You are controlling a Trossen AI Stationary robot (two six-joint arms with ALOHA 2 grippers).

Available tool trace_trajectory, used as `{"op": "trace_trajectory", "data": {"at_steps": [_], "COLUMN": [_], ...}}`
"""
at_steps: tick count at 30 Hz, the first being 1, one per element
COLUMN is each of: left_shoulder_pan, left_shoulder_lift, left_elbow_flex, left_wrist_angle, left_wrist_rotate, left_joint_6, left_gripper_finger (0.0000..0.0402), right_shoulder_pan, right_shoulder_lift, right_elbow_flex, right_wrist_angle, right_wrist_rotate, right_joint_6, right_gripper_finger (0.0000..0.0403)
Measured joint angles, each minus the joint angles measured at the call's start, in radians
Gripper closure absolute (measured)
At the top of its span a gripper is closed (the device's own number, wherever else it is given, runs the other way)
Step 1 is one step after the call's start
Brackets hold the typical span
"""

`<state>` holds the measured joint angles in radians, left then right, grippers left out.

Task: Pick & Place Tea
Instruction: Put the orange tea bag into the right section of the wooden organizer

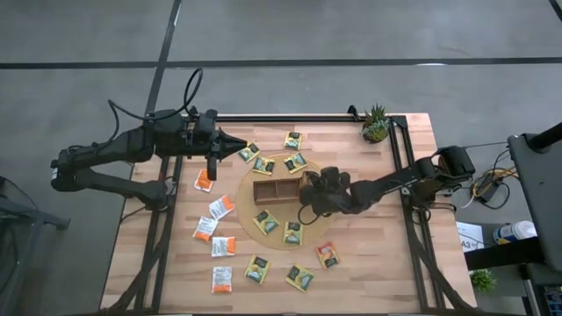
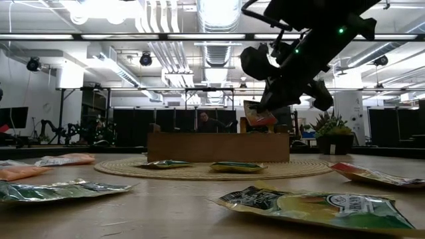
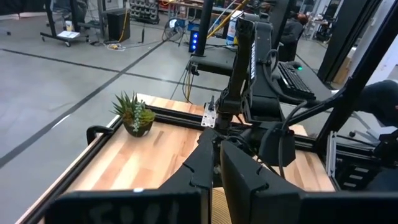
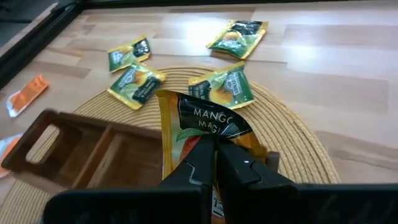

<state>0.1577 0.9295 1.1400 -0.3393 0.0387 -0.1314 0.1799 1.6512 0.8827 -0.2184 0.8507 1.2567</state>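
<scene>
Yellow-green sachets lie nearest in the low view: one big in the foreground (image 2: pixel 312 204), a dark-green one (image 2: pixel 60 190) at left, orange ones (image 2: pixel 26 171) further left. Wooden surface (image 1: pixel 386 263) carries them all, scattered around a round woven mat (image 1: pixel 250 180).

From above, near edge row: white-orange sachet (image 1: pixel 222 279), yellow-green ones (image 1: pixel 257 269) and (image 1: pixel 299 277), orange-red one (image 1: pixel 327 254). Two more yellow-green on the mat's near side (image 1: pixel 266 222), (image 1: pixel 292 233). White-orange sachets at left of mat (image 1: pixel 223 246), (image 1: pixel 205 229), (image 1: pixel 220 207), (image 1: pixel 203 181).

Brown three-compartment tray (image 1: pixel 277 190) sits mid-mat. Right hand (image 1: pixel 307 195) is just at the tray's right end, above it. Its fingers are clamped on a held sachet (image 4: pixel 199 124), label reads MANGO, yellow-orange, upright between the fingers (image 4: pixel 239 168). Low view shows that sachet hanging above the tray's right part, clear of it. Cannot tell which compartment is under it.

Beyond the tray: yellow-green sachets on the mat's far rim (image 1: pixel 262 165), (image 1: pixel 295 161), another (image 1: pixel 248 152) just off it, one more (image 1: pixel 292 140) further back on bare wood.

Left hand (image 1: pixel 235 145) hovers over the far-left part of the surface, near those sachets, fingers pinched together, nothing seen in them.

Small potted plant (image 1: pixel 376 125) at the far-right corner.
</scene>
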Motion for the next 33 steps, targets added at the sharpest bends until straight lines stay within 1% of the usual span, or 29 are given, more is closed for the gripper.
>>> {"op": "trace_trajectory", "data": {"at_steps": [6, 17, 20, 33], "left_shoulder_pan": [0.000, 0.000, 0.000, 0.000], "left_shoulder_lift": [0.000, -0.001, -0.001, -0.007], "left_elbow_flex": [0.000, 0.000, 0.000, 0.000], "left_wrist_angle": [0.000, 0.001, 0.002, 0.002], "left_wrist_rotate": [0.002, 0.003, 0.003, 0.003], "left_joint_6": [0.005, 0.005, 0.005, 0.005], "left_gripper_finger": [0.0376, 0.0376, 0.0376, 0.0376], "right_shoulder_pan": [-0.014, -0.029, -0.031, -0.036], "right_shoulder_lift": [0.001, 0.001, 0.001, 0.001], "right_elbow_flex": [-0.032, -0.033, -0.033, -0.036], "right_wrist_angle": [0.106, 0.105, 0.102, 0.096], "right_wrist_rotate": [-0.023, -0.038, -0.062, -0.067], "right_joint_6": [-0.027, -0.033, -0.036, -0.037], "right_gripper_finger": [0.0395, 0.0389, 0.0377, 0.0304]}}
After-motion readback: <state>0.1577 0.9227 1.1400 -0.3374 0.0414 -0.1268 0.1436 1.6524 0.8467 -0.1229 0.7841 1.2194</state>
